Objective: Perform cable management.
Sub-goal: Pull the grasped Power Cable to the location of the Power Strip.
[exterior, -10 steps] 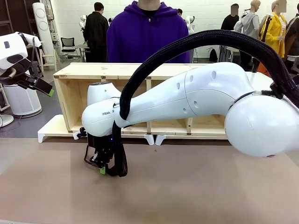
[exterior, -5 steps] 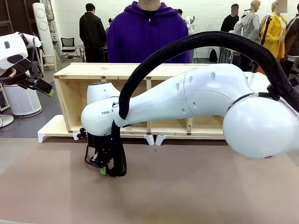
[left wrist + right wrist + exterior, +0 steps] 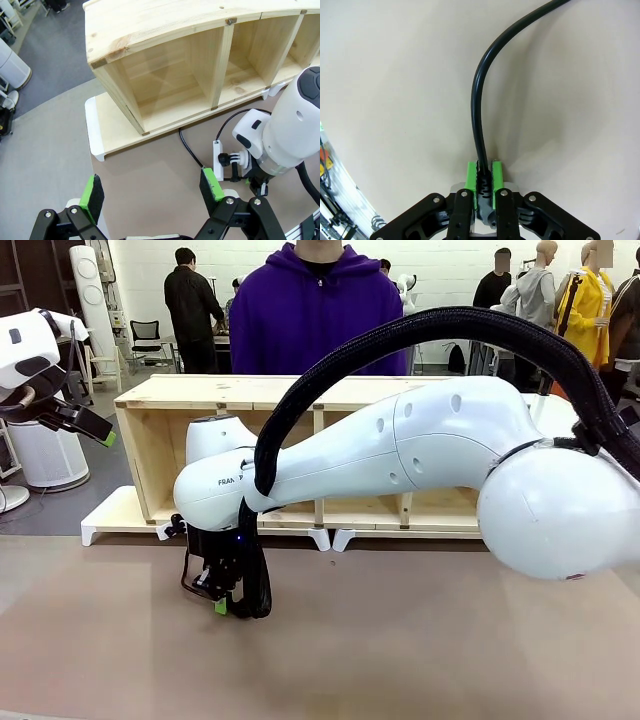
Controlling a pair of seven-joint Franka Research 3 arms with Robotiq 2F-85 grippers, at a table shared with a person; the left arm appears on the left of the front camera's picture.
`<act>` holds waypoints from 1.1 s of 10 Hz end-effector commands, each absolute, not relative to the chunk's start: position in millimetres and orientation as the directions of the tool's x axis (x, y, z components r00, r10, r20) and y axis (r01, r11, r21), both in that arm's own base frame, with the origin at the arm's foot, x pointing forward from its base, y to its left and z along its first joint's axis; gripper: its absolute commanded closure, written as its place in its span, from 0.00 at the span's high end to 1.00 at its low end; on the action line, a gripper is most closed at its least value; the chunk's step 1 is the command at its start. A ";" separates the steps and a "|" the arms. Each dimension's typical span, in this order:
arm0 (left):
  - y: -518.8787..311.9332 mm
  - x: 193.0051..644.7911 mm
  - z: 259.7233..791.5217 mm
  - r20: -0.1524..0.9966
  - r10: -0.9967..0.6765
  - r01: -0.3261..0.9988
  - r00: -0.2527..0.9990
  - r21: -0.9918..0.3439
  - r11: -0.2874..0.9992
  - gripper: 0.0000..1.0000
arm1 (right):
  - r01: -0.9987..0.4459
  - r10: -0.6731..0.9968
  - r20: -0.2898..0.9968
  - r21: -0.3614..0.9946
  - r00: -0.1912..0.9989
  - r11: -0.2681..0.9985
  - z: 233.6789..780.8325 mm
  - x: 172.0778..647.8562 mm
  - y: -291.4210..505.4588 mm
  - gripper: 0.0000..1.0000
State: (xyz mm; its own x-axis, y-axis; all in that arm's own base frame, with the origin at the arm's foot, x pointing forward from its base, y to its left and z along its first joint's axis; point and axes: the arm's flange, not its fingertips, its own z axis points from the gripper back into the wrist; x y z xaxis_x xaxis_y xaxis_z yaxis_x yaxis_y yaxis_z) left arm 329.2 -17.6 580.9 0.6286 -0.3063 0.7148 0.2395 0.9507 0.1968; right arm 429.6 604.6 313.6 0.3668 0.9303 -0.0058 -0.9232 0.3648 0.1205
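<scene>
Currently, right arm pose: the white right arm reaches across the middle from picture right, its forearm sloping down. The wrist is turned so that the black two-finger right gripper (image 3: 222, 602) points straight down at the worktop.
Right jaws: clenched on the ribbed end sleeve of the long, thin black rubber cable (image 3: 476, 100); the green pads (image 3: 469, 175) press it from both sides.
Left arm pose: raised at the left edge, well clear of the worktop; the black left gripper (image 3: 151, 189) looks down on the shelf's end compartment.
Left jaws: released, spread wide, holding nothing.
Cable location: on the flat, matte brown worktop (image 3: 400, 650), in front of the shelf's left end. It leaves the right jaws smooth and round in section, then bends away across the surface. In the left wrist view a thin black run lies between the shelf's base and the small white camera on the right arm's wrist.
Shelf: long, light pine wooden shelf (image 3: 230, 390) with open compartments, standing on white feet along the far edge.
Hose: thick black ribbed hose (image 3: 450, 320), arching over the right arm.
Person: in a purple hooded top (image 3: 315, 310), standing behind the shelf.
</scene>
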 end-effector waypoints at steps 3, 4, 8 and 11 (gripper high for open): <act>-16.2 328.9 581.0 0.715 -0.304 0.236 0.629 0.197 0.952 1.00 | -0.926 0.933 -0.015 0.116 0.360 0.360 329.2 389.4 583.2 0.15; -16.2 328.9 581.0 0.715 -0.304 0.236 0.629 0.197 0.952 1.00 | -0.920 0.926 -0.024 0.104 0.377 0.377 338.6 368.3 573.4 0.15; -16.2 328.9 581.0 0.715 -0.304 0.236 0.629 0.197 0.952 1.00 | -0.871 0.872 0.036 0.091 0.487 0.483 361.8 303.4 517.8 0.15; -16.2 328.9 581.0 0.715 -0.304 0.236 0.629 0.197 0.952 1.00 | -0.807 0.795 0.137 0.076 0.590 0.586 368.2 260.5 463.0 0.15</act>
